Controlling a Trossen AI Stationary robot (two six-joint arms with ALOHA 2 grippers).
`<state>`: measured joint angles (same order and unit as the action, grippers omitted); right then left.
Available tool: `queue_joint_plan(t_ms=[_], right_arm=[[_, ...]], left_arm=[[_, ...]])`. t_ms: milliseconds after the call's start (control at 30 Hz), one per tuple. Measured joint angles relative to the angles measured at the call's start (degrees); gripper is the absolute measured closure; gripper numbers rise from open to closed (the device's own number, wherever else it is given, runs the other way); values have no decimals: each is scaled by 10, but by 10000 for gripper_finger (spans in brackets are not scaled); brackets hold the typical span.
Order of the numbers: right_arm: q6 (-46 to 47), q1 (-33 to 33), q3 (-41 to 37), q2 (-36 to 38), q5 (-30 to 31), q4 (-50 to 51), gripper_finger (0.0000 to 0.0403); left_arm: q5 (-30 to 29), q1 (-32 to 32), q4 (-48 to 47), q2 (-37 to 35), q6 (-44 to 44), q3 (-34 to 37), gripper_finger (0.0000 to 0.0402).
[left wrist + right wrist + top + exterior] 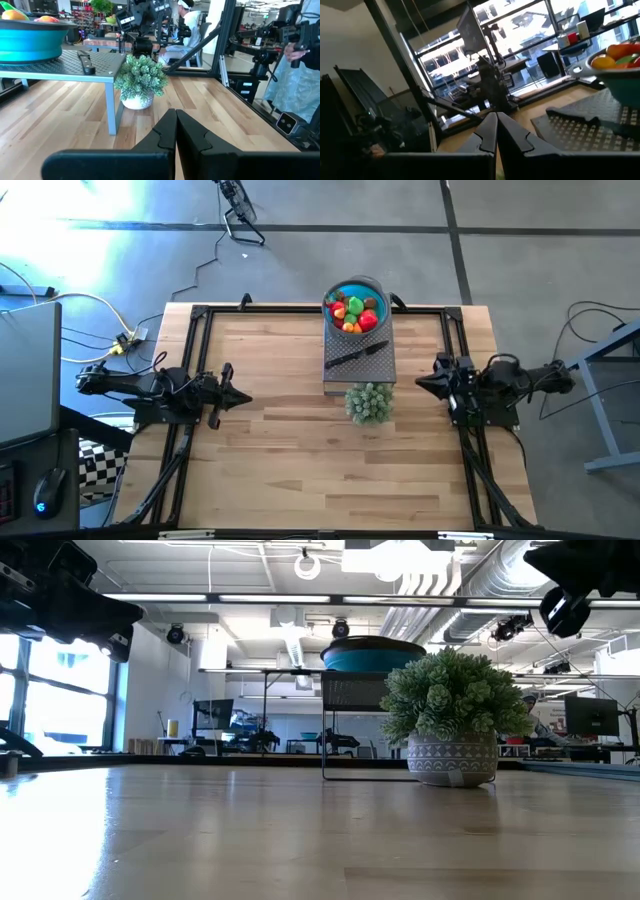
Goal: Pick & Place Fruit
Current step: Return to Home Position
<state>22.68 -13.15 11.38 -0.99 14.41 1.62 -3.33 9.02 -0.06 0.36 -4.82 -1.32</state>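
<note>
The near half of the light wooden plank table (300, 470) is bare boards from the left edge to the right edge, giving the widest open room.

Midway back, the left gripper (243, 397) hangs above the boards just in from the left edge. In its wrist view its two dark fingers (165, 131) are pressed together with nothing between them. Opposite it, the right gripper (420, 383) hangs just in from the right edge, its fingers (487, 131) likewise pressed together and empty. The two tips face each other and are well apart.

Between them stands the pale green bushy plant in a small patterned white pot (370, 402), just beside the near edge of a grey perforated metal rack (382, 368). It is closer to the right gripper than to the left. Open boards lie on either side of the plant and the rack.

A black-handled knife (355, 357) lies slanted on the rack top. Behind it, at the far end of the rack, sits the round blue strainer bowl (341, 288). The bowl overhangs the table's far edge and the black frame rail (280, 308) that runs along it.

The small red, orange, yellow and green toy fruit (356, 311) is heaped inside that bowl, rising above its rim.
</note>
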Motion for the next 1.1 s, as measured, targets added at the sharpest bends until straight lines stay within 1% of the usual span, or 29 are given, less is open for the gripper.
queue_joint_plan(t_ms=[67, 300, 400, 567, 733, 1100], right_arm=[[0, 0, -16, 0, -6, 3, 400], [-17, 0, -55, 0, -58, 6, 400], [-18, 0, -71, 0, -58, 6, 400], [-12, 0, -73, -1, -42, 67, 400], [-33, 0, -74, -8, -43, 63, 400], [-34, 0, -74, -8, -41, 63, 400]], left_arm=[[0, 0, 0, 0, 0, 0, 401], [0, 0, 0, 0, 0, 0, 401], [0, 0, 0, 0, 0, 0, 401], [0, 0, 0, 0, 0, 0, 401], [-1, 0, 0, 0, 0, 0, 401], [-1, 0, 0, 0, 0, 0, 401]])
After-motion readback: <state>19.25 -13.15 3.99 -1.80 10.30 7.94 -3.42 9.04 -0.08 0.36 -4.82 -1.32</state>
